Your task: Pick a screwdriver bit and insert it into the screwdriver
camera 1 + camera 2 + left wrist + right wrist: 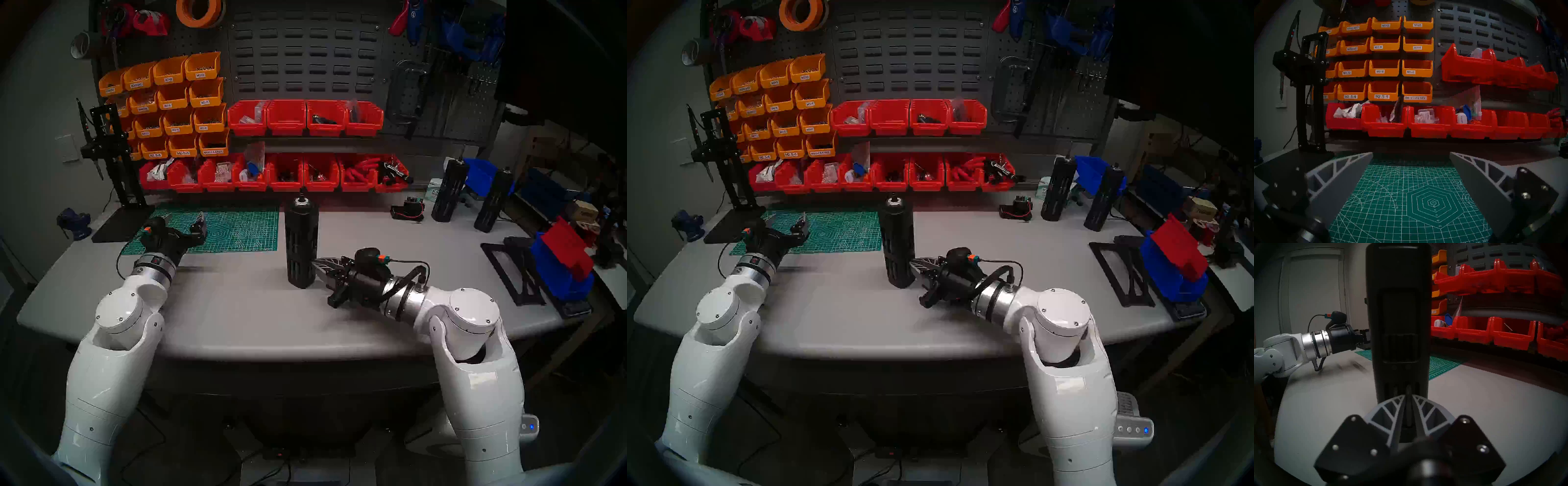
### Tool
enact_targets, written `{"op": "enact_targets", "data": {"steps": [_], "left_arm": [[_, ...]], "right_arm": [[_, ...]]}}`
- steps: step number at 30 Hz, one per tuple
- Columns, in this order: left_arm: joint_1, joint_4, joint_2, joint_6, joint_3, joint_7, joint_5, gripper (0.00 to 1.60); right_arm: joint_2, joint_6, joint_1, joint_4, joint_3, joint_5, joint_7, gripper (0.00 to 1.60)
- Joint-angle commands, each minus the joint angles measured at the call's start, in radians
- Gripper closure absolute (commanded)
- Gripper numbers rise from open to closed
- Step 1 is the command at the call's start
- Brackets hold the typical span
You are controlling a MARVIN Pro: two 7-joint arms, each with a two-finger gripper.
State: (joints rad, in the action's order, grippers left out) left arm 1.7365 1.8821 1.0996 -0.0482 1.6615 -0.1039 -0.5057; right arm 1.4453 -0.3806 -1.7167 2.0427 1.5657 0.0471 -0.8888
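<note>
Screwdriver [301,242] upright, socket end up

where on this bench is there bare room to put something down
Bare grey table runs along the near edge, between the left gripper and the right gripper, and right of the screwdriver up to the black frame. The far right end is crowded.
</note>
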Motion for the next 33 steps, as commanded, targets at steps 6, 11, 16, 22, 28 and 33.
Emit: {"op": "enact_targets", "data": {"steps": [6, 11, 16, 22, 28, 33], "left_arm": [[-0.023, 0.027, -0.001, 0.014, 0.009, 0.000, -0.001, 0.00], [-0.023, 0.027, -0.001, 0.014, 0.009, 0.000, -0.001, 0.00], [-0.023, 0.027, -0.001, 0.014, 0.009, 0.000, -0.001, 0.00], [-0.023, 0.027, -0.001, 0.014, 0.009, 0.000, -0.001, 0.00], [-0.023, 0.027, -0.001, 0.015, 0.009, 0.000, -0.001, 0.00], [-0.023, 0.027, -0.001, 0.014, 0.009, 0.000, -0.001, 0.00]], "right_arm": [[0.008, 0.013, 0.030, 0.026, 0.002, 0.012, -0.010, 1.01], [0.009, 0.011, 0.032, 0.025, 0.002, 0.009, -0.014, 1.00], [0.009, 0.008, 0.034, 0.023, -0.001, 0.004, -0.015, 1.07], [0.010, 0.009, 0.033, 0.023, -0.003, 0.001, -0.017, 1.50], [0.008, 0.012, 0.030, 0.025, -0.004, 0.000, -0.019, 1.60], [0.008, 0.012, 0.022, 0.034, 0.000, 0.001, -0.019, 1.60]]}}
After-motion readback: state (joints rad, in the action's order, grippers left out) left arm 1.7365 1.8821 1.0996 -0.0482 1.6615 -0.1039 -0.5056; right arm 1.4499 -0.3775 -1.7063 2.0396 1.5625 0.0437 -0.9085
